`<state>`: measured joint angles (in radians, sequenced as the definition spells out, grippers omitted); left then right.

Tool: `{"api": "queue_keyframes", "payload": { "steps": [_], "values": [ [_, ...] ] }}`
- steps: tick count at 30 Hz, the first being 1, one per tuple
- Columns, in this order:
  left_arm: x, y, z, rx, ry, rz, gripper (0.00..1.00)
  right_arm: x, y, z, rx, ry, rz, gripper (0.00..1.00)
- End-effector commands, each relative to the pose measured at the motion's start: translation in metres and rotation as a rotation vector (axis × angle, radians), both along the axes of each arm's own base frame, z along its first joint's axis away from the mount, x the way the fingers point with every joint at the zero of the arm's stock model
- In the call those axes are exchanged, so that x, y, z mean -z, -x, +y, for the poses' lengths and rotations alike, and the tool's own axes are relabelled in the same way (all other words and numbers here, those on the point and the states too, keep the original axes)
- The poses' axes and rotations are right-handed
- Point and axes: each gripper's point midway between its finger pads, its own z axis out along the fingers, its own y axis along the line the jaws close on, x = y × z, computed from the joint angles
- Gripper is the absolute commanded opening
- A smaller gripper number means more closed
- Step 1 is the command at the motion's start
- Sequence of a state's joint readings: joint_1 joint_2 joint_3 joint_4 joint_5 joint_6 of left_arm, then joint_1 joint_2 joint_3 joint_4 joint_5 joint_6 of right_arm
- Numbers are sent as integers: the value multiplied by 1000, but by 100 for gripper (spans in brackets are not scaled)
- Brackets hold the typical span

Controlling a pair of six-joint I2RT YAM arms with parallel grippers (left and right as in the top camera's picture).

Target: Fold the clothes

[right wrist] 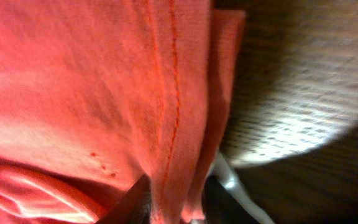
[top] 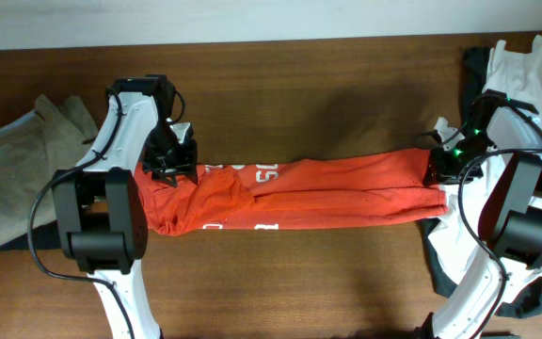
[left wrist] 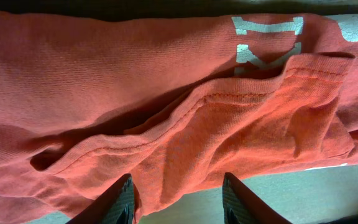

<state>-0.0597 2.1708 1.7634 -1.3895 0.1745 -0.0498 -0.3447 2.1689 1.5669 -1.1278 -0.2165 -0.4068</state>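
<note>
The red-orange T-shirt (top: 318, 193) with white lettering lies folded into a long band across the middle of the table. My left gripper (top: 170, 168) is at its left end. In the left wrist view its fingers (left wrist: 178, 202) are spread apart, with a bunched fold of the shirt (left wrist: 185, 124) lying between them. My right gripper (top: 438, 169) is at the shirt's right end. In the right wrist view its fingers (right wrist: 173, 205) are closing on the stitched hem of the shirt (right wrist: 166, 93).
Khaki-beige trousers (top: 12, 160) lie at the left edge of the table. A white shirt (top: 534, 66) and dark cloth are piled at the right edge, under and behind the right arm. Brown wooden table (top: 299, 104) shows beyond and in front of the shirt.
</note>
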Motion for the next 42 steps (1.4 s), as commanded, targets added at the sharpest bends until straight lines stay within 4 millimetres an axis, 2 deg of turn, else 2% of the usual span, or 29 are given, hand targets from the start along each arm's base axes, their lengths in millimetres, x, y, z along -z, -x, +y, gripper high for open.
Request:
{"api": "queue_keyframes", "payload": {
  "steps": [1, 3, 5, 7, 9, 12, 14, 16, 19, 20, 21, 22, 23, 25, 27, 29, 30, 31, 32, 33, 34, 37, 38, 42],
  "values": [
    [-7, -1, 2, -10, -7, -22, 46, 11, 4, 14, -1, -76, 36, 14],
    [-8, 0, 2, -10, -8, -18, 45, 3, -4, 12, 3, -74, 17, 33],
    [-8, 0, 2, -10, -8, -19, 46, -11, -15, 8, 14, -63, -6, 42],
    [-8, 0, 2, -10, -8, -18, 46, -23, -26, 3, 26, -49, -32, 45],
    [-8, 0, 2, -10, -8, -19, 46, -26, -30, 2, 25, -44, -46, 51],
    [-8, 0, 2, -11, -7, -18, 46, -23, -41, -2, 23, -28, -93, 64],
    [-8, 0, 2, -11, -7, -18, 46, -18, -42, -2, 23, -27, -96, 68],
    [-8, 0, 2, -12, -7, -19, 46, -3, -36, 3, 18, -33, -82, 70],
    [-8, 0, 2, -11, -7, -18, 46, 20, -27, 20, -15, -44, -62, 73],
    [-8, 0, 2, -11, -7, -18, 46, 24, -22, 29, -32, -50, -44, 72],
    [-8, 0, 2, -11, -7, -17, 46, 23, -16, 36, -46, -58, -16, 64],
    [-8, 0, 2, -11, -8, -17, 46, 22, -10, 40, -52, -67, 12, 49],
    [-8, 0, 2, -11, -8, -16, 46, 20, 0, 44, -59, -74, 56, 27],
    [-8, 1, 3, -12, -8, -14, 46, 18, 5, 40, -63, -49, 85, 4],
    [-9, -1, 4, -16, -8, -18, 46, 9, -2, 34, -46, -25, 76, 4],
    [-13, -3, 12, -38, -9, -21, 45, -10, -18, 24, -9, 24, 54, 4],
    [-18, -5, 18, -54, -8, -24, 44, -24, -27, 18, 17, 57, 42, 4],
    [-24, -9, 26, -76, -8, -37, 44, -50, -40, 13, 56, 87, 17, 4],
    [-28, -11, 30, -87, -7, -45, 44, -74, -48, 16, 78, 95, -2, 4],
    [-28, -11, 31, -91, -4, -45, 44, -88, -52, 24, 71, 97, -8, 4],
    [-28, -11, 30, -91, -4, -46, 44, -96, -51, 40, 49, 97, 1, 4],
    [-28, -12, 30, -89, -4, -50, 44, -95, -48, 92, -2, 101, 37, 4],
    [-28, -12, 30, -89, -4, -50, 44, -95, -50, 118, -25, 107, 32, 4],
    [-28, -12, 30, -89, -4, -50, 44, -93, -50, 195, -109, 113, -12, 7]
  ]
}}
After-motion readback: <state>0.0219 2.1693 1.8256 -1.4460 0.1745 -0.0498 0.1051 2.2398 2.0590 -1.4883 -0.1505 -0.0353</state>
